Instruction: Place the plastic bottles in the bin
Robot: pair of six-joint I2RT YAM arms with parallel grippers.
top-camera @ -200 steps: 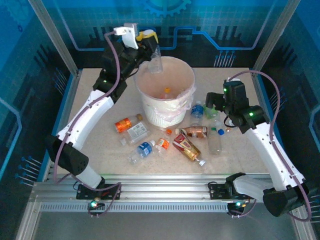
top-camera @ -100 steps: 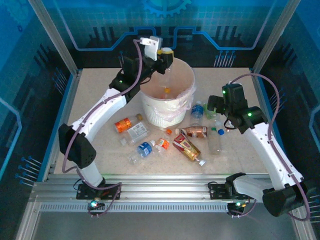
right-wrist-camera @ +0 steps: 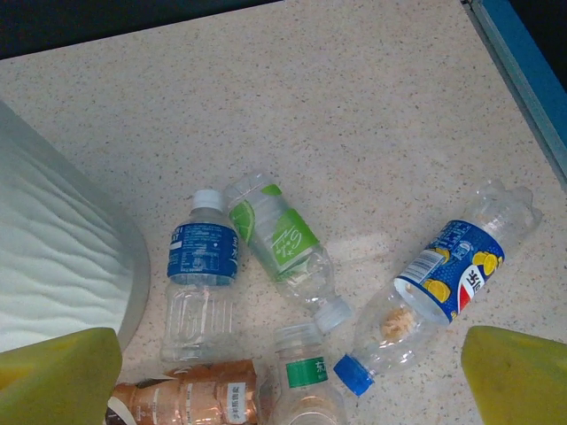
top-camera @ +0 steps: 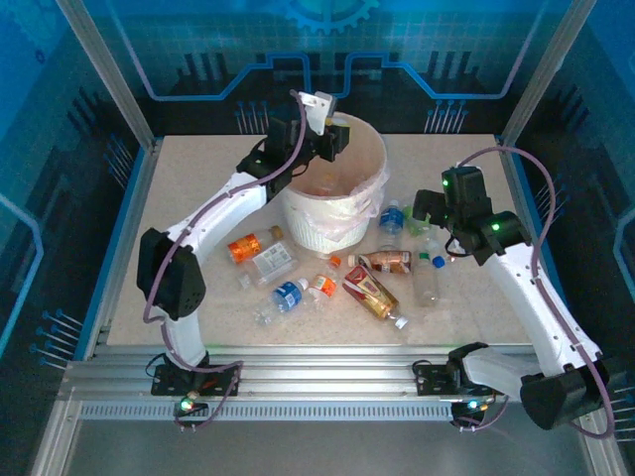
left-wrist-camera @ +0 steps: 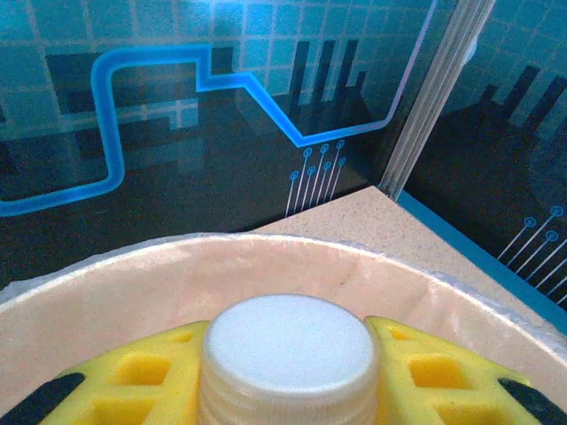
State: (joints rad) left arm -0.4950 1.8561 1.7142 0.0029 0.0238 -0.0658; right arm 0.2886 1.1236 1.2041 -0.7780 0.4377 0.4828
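Left gripper (top-camera: pixel 333 135) clamped on white-capped plastic bottle (left-wrist-camera: pixel 288 341) over large round white lined bin (top-camera: pixel 369 188). Right gripper (top-camera: pixel 424 212) spread wide, empty, above small labelled plastic bottles (right-wrist-camera: pixel 203 266) near table's (top-camera: pixel 198 188) right edge.

Speckled beige tabletop (top-camera: pixel 189 169) left of large white lined bin (top-camera: pixel 317 223): open. Right and front crowded with scattered clear plastic bottles (top-camera: pixel 369 291) (tight gaps).
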